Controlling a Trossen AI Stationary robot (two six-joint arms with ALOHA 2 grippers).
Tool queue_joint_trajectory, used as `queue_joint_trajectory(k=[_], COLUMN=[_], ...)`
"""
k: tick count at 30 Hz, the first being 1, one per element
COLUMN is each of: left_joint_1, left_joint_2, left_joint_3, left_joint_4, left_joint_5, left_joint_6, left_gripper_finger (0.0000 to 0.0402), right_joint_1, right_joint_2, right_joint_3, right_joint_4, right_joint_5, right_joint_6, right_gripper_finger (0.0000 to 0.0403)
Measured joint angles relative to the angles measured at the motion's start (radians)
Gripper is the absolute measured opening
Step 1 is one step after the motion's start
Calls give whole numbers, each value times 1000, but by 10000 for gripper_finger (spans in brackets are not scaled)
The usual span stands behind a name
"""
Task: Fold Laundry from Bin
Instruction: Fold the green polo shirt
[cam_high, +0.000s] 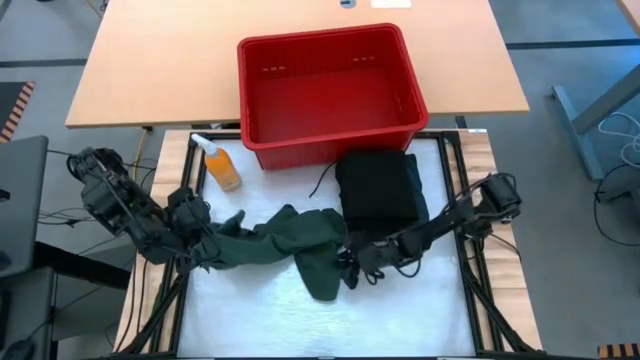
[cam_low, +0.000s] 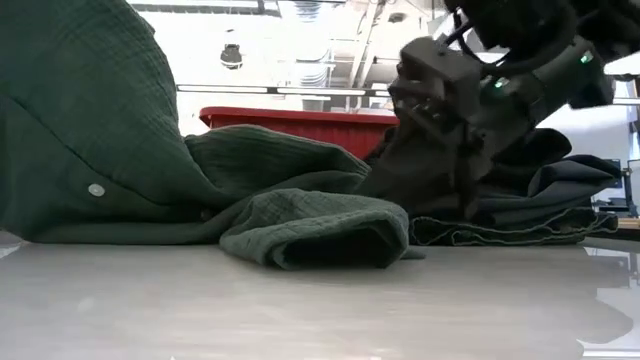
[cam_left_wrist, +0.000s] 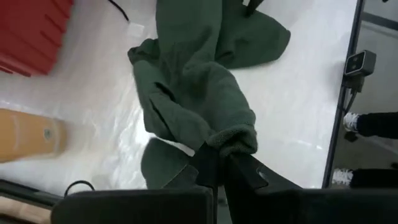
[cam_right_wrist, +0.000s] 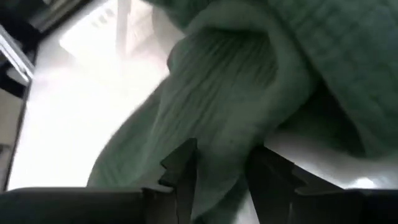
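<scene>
The dark green shirt (cam_high: 290, 235) lies bunched across the middle of the table, in front of the red bin (cam_high: 320, 38). My left gripper (cam_high: 207, 243) is shut on its left end, which rises high in the low view (cam_low: 80, 110). My right gripper (cam_high: 352, 265) sits low at the shirt's right part, with green cloth between its fingers (cam_right_wrist: 217, 168). A folded black garment (cam_high: 378, 188) rests flat on the table just behind the right gripper, against the bin's front wall. My left gripper pinches a bunched fold at the shirt's left end (cam_left_wrist: 233, 138) between its two fingers, several layers thick. The fingers slant down from the table's left side. That end is lifted; the cloth runs down from it onto the table. My right gripper has a thick fold of the shirt's right part (cam_right_wrist: 214, 134) between its two fingers (cam_right_wrist: 181, 163). It comes slanting down from the table's right side. The cloth there lies on the table (cam_low: 320, 235); how many layers it has, I cannot tell.
An orange bottle (cam_high: 220, 165) lies at the back left, near the bin's left corner. A black cord (cam_high: 322, 180) lies beside the black garment. Bare white table surface (cam_high: 400, 310) shows along the near edge. Black frame rails (cam_high: 470, 250) run along both sides.
</scene>
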Motion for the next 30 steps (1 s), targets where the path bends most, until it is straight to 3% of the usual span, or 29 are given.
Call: queue_joint_trajectory(k=[4,8,11,14,16,20,22,26,30], left_joint_1=[0,-3,-20,-26,-25,-7,8,40,51], left_joint_2=[6,7,7,5,0,-34,-56,-105,-147], left_joint_3=[0,0,0,0,15,83,122,198,261], left_joint_4=[0,1,44,123,150,151,152,181,267], left_joint_5=[-14,-43,-83,-128,-161,-334,-448,-631,-742], left_joint_6=[4,-6,21,119,180,269,298,368,450], left_gripper_finger=[0,0,0,0,0,0,0,0,0], right_joint_1=[-15,-13,-13,-13,-14,-17,-31,-67,-101], right_joint_2=[52,33,-56,-221,-350,-573,-657,-781,-834], right_joint_3=[15,44,59,84,126,255,325,435,530], right_joint_4=[69,80,54,-115,-362,-894,-1051,-1123,-1116], right_joint_5=[5,-25,-83,-100,-92,82,202,384,406], right_joint_6=[29,-43,-105,-213,-322,-514,-555,-718,-838], right_gripper_finger=[124,24,21,19,18,18,18,18,18])
